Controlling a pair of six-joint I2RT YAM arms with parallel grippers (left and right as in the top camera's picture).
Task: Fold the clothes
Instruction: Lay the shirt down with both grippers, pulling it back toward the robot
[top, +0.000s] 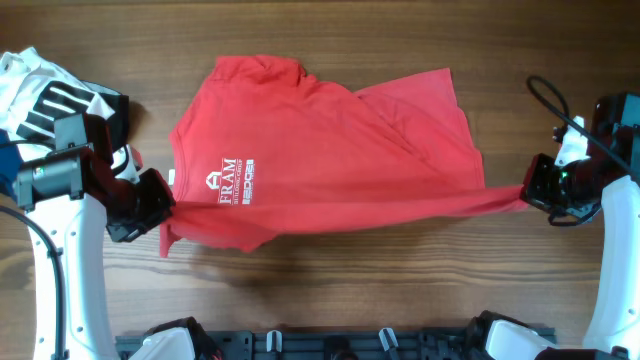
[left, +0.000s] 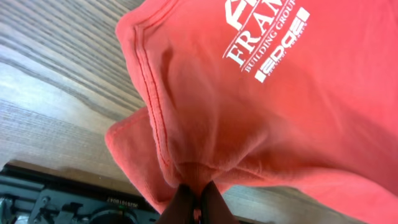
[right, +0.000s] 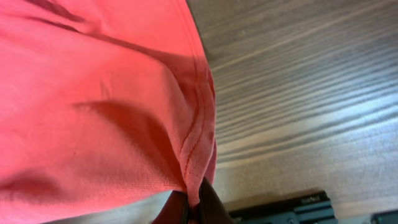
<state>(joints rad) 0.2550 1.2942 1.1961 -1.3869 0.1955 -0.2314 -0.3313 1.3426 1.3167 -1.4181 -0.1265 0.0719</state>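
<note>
- We find the red T-shirt (top: 320, 150) spread across the middle of the table (top: 330, 290), printed side up. It reaches across a little over half the width of the overhead view.
- The white lettering (top: 232, 181) sits on the shirt's left part, close to the front left corner of the garment.
- The shirt's front border is drawn into a straight, taut line between the two grippers. The cloth behind it lies wrinkled, with a diagonal fold running toward the far right.
- A shadow lies on the wood just in front of this border. The border is lifted well off the table.
- The left gripper (top: 165, 205) is clenched on the shirt's front left corner. In the left wrist view, bunched fabric and a stitched hem run into the closed fingers.
- The right gripper (top: 525, 192) is likewise clamped on the front right corner, the hem pinched between its fingers.
- A white garment with black stripes (top: 40, 95) lies at the far left corner of the table, apart from the shirt.
- A black rail (top: 330, 345) runs along the front edge.
</note>
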